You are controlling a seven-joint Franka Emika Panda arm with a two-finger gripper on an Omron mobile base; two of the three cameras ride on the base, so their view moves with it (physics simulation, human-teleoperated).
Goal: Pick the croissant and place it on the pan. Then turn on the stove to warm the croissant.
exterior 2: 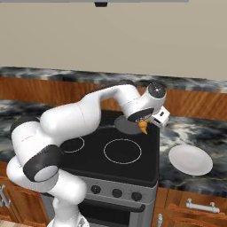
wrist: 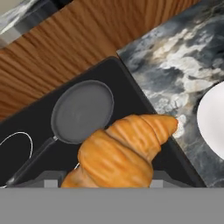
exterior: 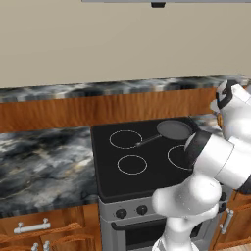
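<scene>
My claw [exterior 2: 144,125] grips the croissant [wrist: 120,151] over the stove's right edge; pan [wrist: 82,111] sits just left, handle toward near-left.

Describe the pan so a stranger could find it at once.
Find the stove, black glass with white ring burners. On its back right burner sits the pan, a small round dark grey disc with a thin straight handle. Unlike the white plate on the counter, it is dark and handled.
</scene>
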